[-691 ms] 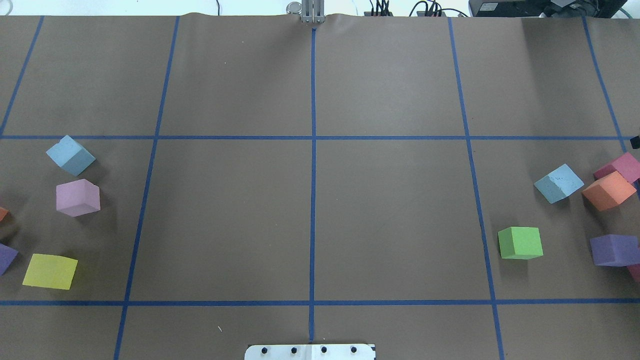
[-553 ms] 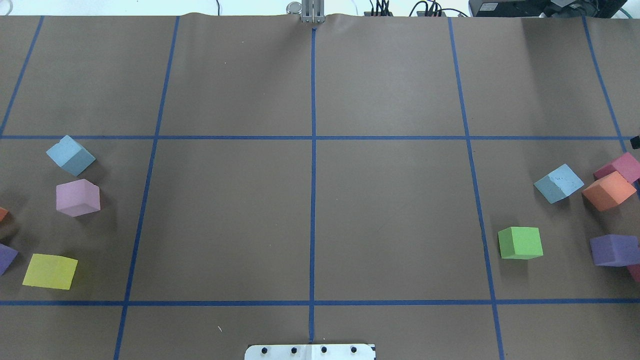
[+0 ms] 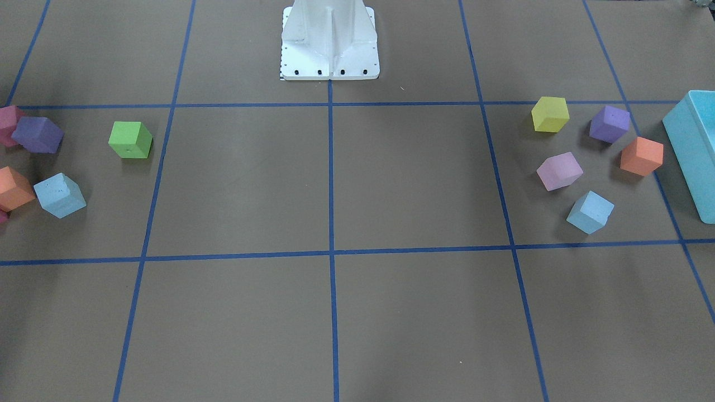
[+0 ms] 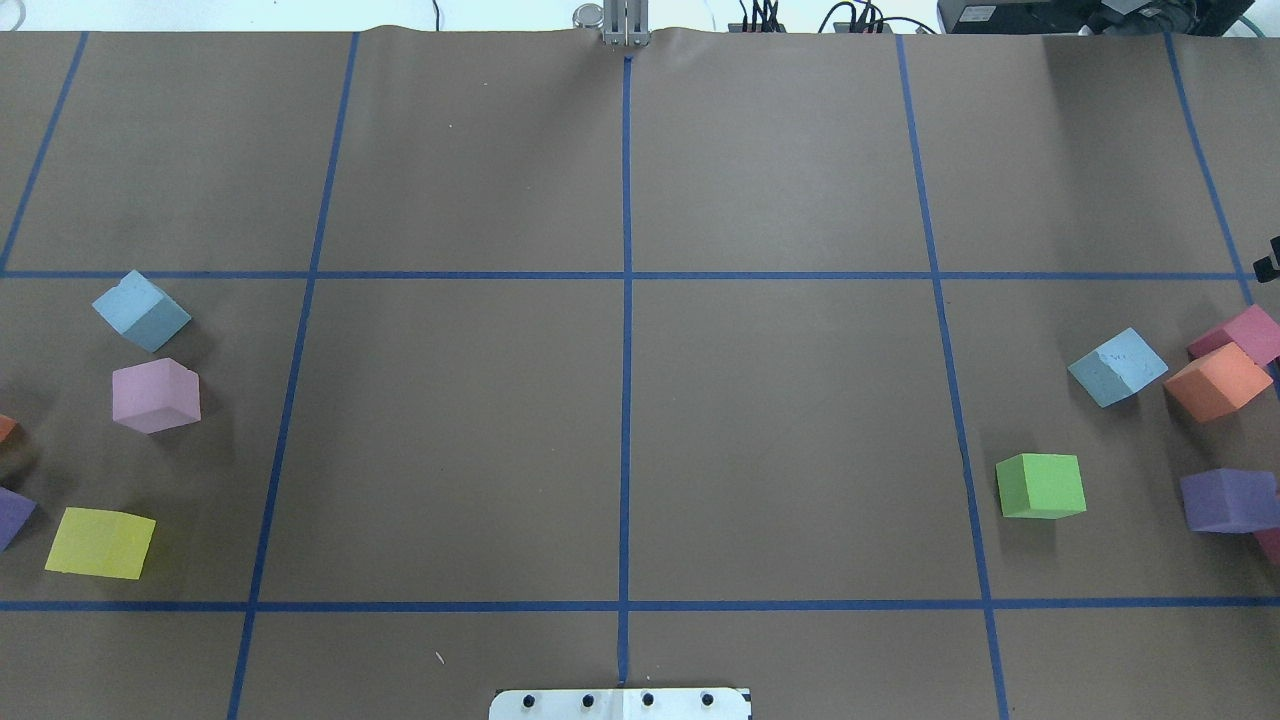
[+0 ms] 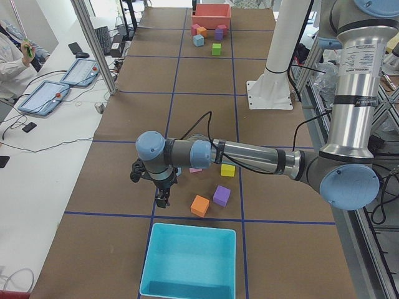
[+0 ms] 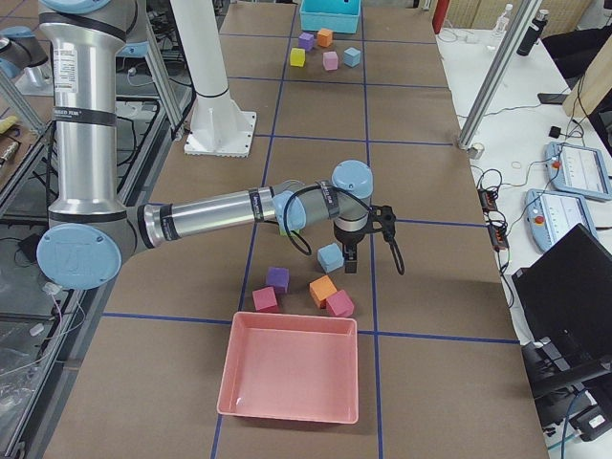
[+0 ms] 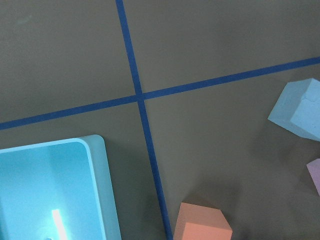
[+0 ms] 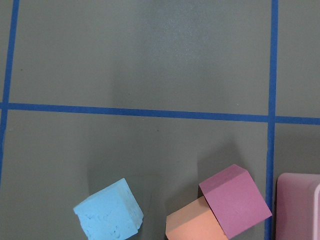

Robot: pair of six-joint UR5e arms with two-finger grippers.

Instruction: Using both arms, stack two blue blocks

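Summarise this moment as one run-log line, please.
left blue block, right blue block: on table, apart | left gripper, right gripper: nearby, state unclear

We are seeing a green cube (image 4: 1040, 486) sitting on the counter (image 4: 460, 440), a yellow cube (image 4: 100, 542) lying near a pink cube (image 4: 155, 395), and a turquoise box (image 3: 698, 145).

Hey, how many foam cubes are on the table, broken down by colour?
Blue cubes: 2
Purple cubes: 2
Orange cubes: 2
Magenta cubes: 2
Green cube: 1
Yellow cube: 1
Pink cube: 1
Total: 11
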